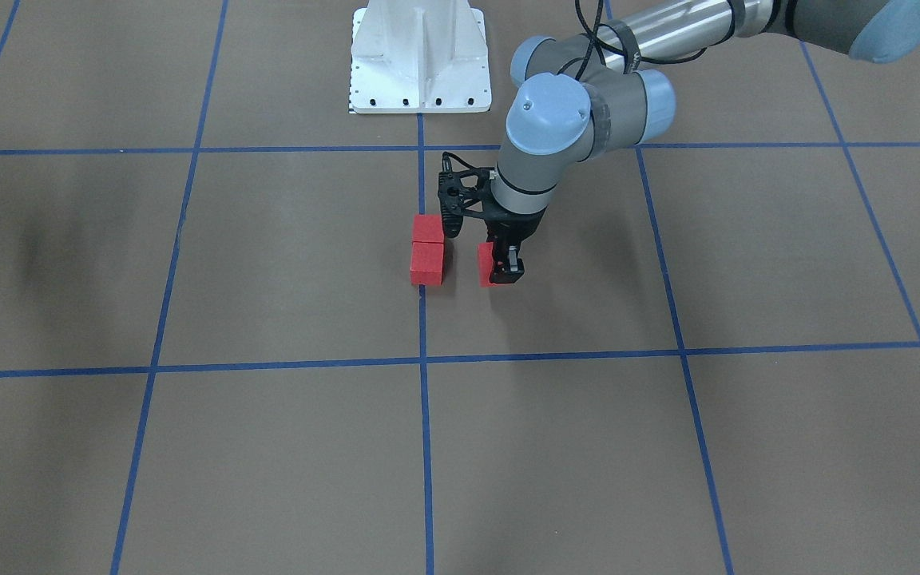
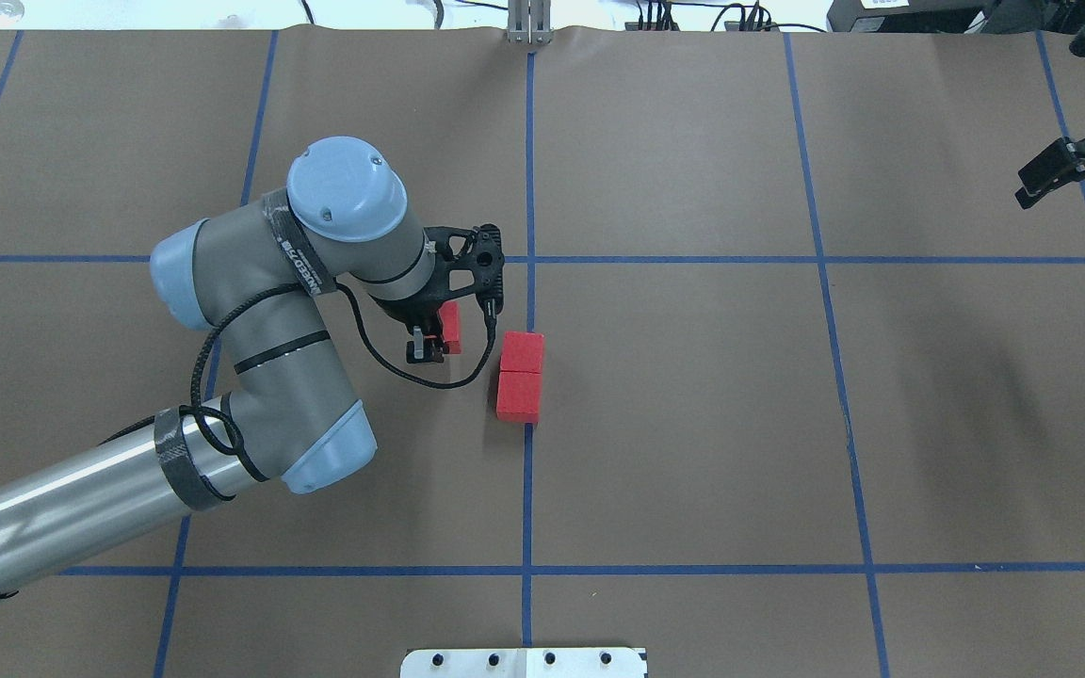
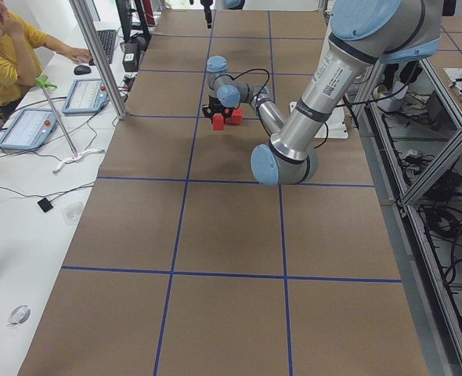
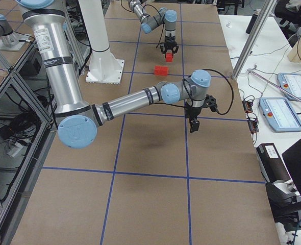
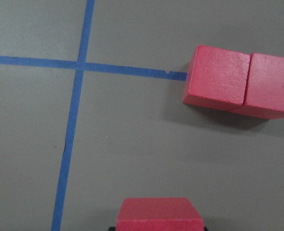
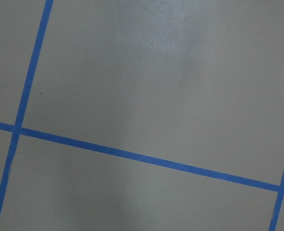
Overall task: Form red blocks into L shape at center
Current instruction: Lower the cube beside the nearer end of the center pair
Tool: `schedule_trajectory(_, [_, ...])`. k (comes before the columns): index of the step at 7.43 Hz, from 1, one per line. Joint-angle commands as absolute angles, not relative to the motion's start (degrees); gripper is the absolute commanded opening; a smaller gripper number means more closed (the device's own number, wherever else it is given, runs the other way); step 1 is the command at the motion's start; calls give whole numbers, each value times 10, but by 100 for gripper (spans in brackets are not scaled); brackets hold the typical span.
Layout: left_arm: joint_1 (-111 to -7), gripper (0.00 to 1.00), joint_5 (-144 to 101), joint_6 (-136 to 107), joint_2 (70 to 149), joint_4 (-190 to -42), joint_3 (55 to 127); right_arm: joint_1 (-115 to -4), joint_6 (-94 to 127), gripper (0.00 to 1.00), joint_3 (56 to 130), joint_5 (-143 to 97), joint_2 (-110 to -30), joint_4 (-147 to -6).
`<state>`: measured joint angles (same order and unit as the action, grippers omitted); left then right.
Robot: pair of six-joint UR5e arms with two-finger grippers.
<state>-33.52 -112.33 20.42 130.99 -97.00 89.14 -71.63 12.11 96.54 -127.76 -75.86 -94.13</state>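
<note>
Brown matte paper covers the table (image 2: 693, 443), crossed by a blue-taped grid. The center (image 2: 561, 311) lies where the long blue tape line (image 2: 528, 471) runs through the middle. Two red blocks sit on that line and touch face to face. In the overhead view the far one (image 2: 523, 351) is at 12 o'clock of the near one (image 2: 518, 397), so they form a short straight bar.

The third red block (image 2: 451, 326) is at about 10 o'clock of the far one, near it but apart, with bare paper between them. The left gripper (image 2: 439, 337) points straight down and is clenched on this block. The block is held off the paper. In the left wrist view the held block sits at 6 o'clock and the pair at 2 o'clock.

The right gripper (image 2: 1037, 184) hangs well apart, at 2 o'clock of the pair near the table's edge, and I cannot tell how its jaws stand. A white base plate (image 1: 420, 72) sits at 12 o'clock in the front-facing view. A person in a yellow shirt (image 3: 4, 47) sits at a side desk.
</note>
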Motion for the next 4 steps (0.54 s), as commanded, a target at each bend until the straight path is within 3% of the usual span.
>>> schedule_trajectory(1, [-316,0,-1111,200,1320,-971,885,-717,122,100,965,-1278,-759,-941])
schedule_trajectory(4, [-316,0,-1111,203,1333,-976,868,-717,126,100,966,-1279,-759,-942])
